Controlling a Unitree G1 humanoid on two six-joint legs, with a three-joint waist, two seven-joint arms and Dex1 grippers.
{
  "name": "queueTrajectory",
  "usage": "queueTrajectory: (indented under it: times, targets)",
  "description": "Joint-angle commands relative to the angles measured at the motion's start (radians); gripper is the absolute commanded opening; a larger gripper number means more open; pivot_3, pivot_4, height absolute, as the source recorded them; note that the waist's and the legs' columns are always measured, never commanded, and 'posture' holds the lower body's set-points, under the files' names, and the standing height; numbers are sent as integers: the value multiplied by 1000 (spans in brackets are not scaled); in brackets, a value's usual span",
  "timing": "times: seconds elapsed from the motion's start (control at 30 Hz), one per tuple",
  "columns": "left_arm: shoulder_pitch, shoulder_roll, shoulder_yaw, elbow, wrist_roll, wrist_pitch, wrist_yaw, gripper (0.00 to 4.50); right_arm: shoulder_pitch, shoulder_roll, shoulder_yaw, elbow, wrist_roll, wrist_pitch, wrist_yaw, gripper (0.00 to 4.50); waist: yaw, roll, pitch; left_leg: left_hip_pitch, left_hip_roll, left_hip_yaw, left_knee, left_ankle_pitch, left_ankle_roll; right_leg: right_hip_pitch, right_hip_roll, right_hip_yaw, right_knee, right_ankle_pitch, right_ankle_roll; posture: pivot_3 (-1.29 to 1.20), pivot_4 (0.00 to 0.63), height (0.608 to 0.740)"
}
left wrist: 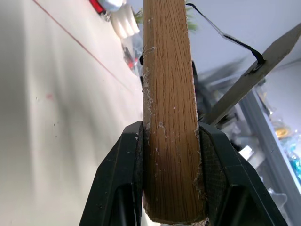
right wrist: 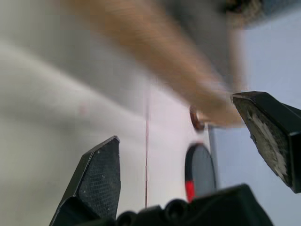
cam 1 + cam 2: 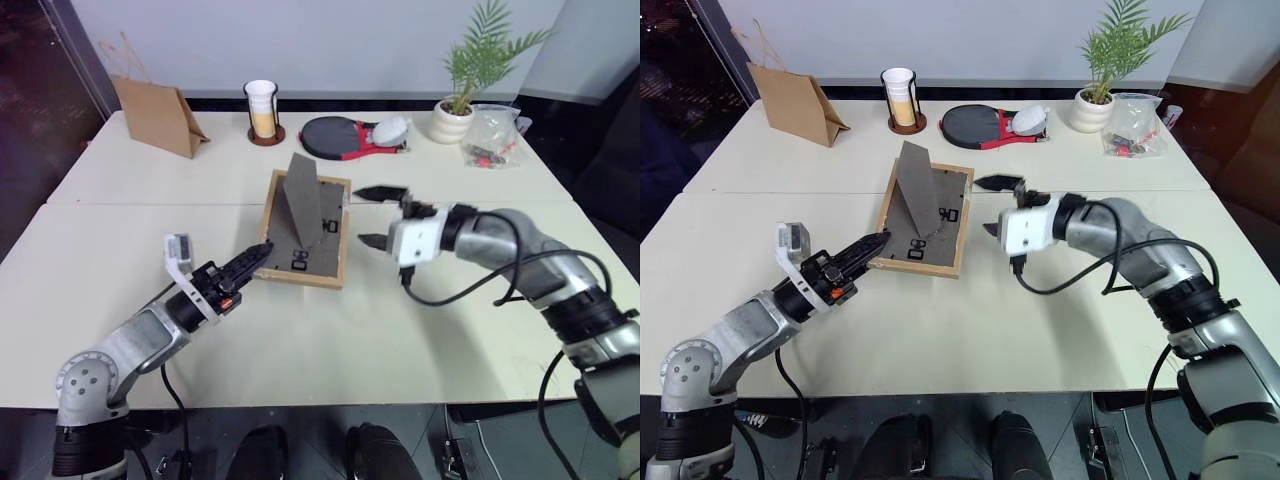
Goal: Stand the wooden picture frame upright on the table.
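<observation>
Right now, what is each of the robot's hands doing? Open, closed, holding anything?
Left gripper: shut on the wooden picture frame, clamping its edge.
Right gripper: jaws wide open, holding nothing, beside the frame.

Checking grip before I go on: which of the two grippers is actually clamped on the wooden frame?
The left gripper: its fingers pinch the wooden picture frame at the near-left edge. The right gripper is open beside the frame's right edge.

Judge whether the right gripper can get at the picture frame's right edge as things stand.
Probably yes. The right gripper is open beside the wooden picture frame, with nothing between. The left gripper grips the opposite edge.
</observation>
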Motion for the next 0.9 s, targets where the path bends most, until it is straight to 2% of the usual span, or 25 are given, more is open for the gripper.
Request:
queueTrajectory:
  times: [0.03, 0.17, 0.37, 0.4, 0.47, 0.63, 0.73, 0.9]
  targets:
    - [-10, 11, -4, -40, -51, -18, -16, 1064, -89, 45, 15, 73, -209, -86, -275, 4432, -2, 0, 0, 0, 0, 0, 0, 1, -1, 0, 1, 0, 0, 0, 0, 0, 150, 740]
    - [-2, 12, -13, -51, -54, -28, -16, 1064, -170, 98, 52, 167, -346, -76, -460, 4432, 0, 0, 0, 1, 1, -1, -1, 2, -3, 0, 2, 0, 1, 0, 0, 0, 150, 740]
    - [22, 8, -23, -82, -60, -52, -9, 1064, -252, 146, 111, 306, -418, -85, -582, 4432, 2, 0, 0, 1, 1, -1, -2, 2, -3, 0, 1, 0, 1, 0, 0, 0, 150, 740]
    - [26, 8, -25, -86, -62, -57, -8, 1064, -259, 147, 121, 317, -426, -86, -595, 4054, 2, 0, 0, 1, 1, -1, -2, 2, -3, 0, 0, 0, 1, 0, 0, 0, 150, 740]
    - [33, 8, -26, -93, -63, -64, -6, 1064, -270, 151, 134, 341, -432, -93, -615, 3614, 2, 0, 0, 1, 1, -1, -1, 2, -3, 1, 0, 0, 1, 0, 0, 0, 150, 740]
    - [45, 10, -29, -100, -60, -74, -8, 1064, -288, 146, 156, 373, -440, -106, -657, 1153, 0, 0, 0, 1, 1, -2, -1, 2, -3, 1, 0, 0, 2, 0, 0, 0, 150, 740]
    - [49, 14, -33, -105, -60, -79, -10, 1064, -292, 147, 155, 384, -424, -115, -659, 1074, -1, 0, 0, 2, 1, -2, -2, 2, -3, 1, 1, 0, 2, 0, 0, 0, 150, 740]
    - [61, 90, -23, -95, 17, -35, -91, 3407, -296, 159, 133, 396, -332, -174, -580, 1074, -1, 0, 0, 2, 1, -2, -2, 2, -3, 1, 1, 0, 2, 0, 0, 0, 150, 740]
